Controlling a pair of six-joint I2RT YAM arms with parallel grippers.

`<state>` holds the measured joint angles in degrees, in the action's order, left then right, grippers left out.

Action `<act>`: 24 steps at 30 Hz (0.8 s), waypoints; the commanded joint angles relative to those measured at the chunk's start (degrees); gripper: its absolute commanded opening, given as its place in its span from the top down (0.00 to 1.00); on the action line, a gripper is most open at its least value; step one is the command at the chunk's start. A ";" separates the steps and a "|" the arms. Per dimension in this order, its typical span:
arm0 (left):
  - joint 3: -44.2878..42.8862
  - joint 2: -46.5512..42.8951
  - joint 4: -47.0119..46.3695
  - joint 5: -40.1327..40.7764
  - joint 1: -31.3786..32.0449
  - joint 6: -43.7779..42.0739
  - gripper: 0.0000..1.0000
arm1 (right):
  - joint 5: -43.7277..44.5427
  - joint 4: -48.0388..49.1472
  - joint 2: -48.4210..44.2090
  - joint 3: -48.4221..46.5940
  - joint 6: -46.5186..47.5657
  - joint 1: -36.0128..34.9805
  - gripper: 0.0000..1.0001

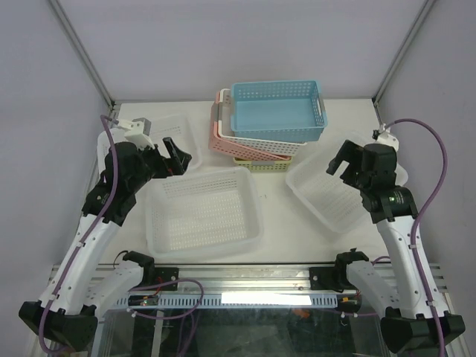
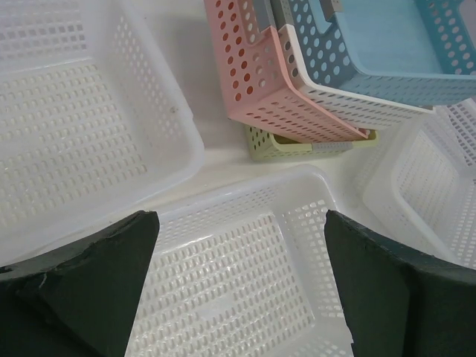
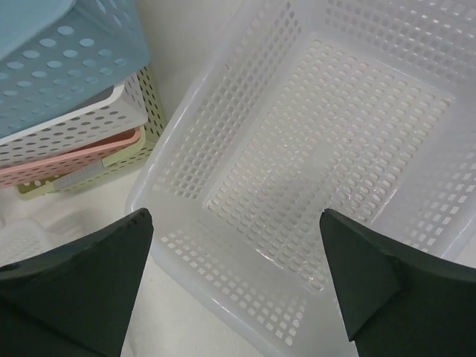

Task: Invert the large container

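well, big bin is open side up and both pincers are empty

checking in from the remote desk. the large container [image 1: 202, 214] sits on the table [image 1: 279, 223] front and centre, between the two arms, mouth facing up, nothing in it. my left gripper [image 1: 178, 156] hangs above its far left corner with the jaws spread wide and nothing between them. the left wrist cam looks down at a slant through the gap at that corner. the right gripper [image 1: 341, 161] is just as wide open and empty, hovering over a smaller white basket [image 1: 327, 195] on the right. another white basket [image 1: 175, 131] sits behind my left arm. at the back there's a leaning stack: blue basket [image 1: 279, 111] on top, then a white one, pink [image 1: 217, 138], green [image 1: 260, 165] at the bottom.
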<state>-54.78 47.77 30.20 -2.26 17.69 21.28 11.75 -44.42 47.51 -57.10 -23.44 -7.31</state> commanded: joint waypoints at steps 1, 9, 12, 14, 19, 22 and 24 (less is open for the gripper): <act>-2.36 1.20 -3.94 -2.96 0.50 -1.68 0.01 | 0.49 4.91 -2.32 1.72 1.15 0.28 0.01; -0.36 0.54 -6.54 -4.99 2.37 -0.36 0.01 | -9.63 5.69 -2.33 3.83 6.13 0.28 0.01; 0.45 1.47 -6.55 -5.87 3.72 0.40 0.01 | -12.69 6.16 -1.84 4.36 6.50 0.28 0.01; 0.75 1.91 -6.75 -5.45 5.13 0.98 0.01 | -14.20 6.55 -1.43 4.88 6.96 0.26 0.01; 1.20 3.60 -6.63 2.63 11.95 0.38 0.01 | -14.45 6.55 -0.24 5.60 4.55 -0.34 0.01; 0.30 6.06 -6.54 6.32 16.98 0.56 0.01 | -14.74 6.55 0.42 6.41 3.35 -1.69 0.00; -0.28 7.55 -6.82 6.73 17.88 1.00 0.01 | -15.70 4.83 2.23 6.35 3.42 -3.20 0.00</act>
<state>-53.43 53.21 26.46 -0.21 32.99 21.93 -1.15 -40.32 47.83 -50.43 -19.27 -8.29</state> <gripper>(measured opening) 0.990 0.993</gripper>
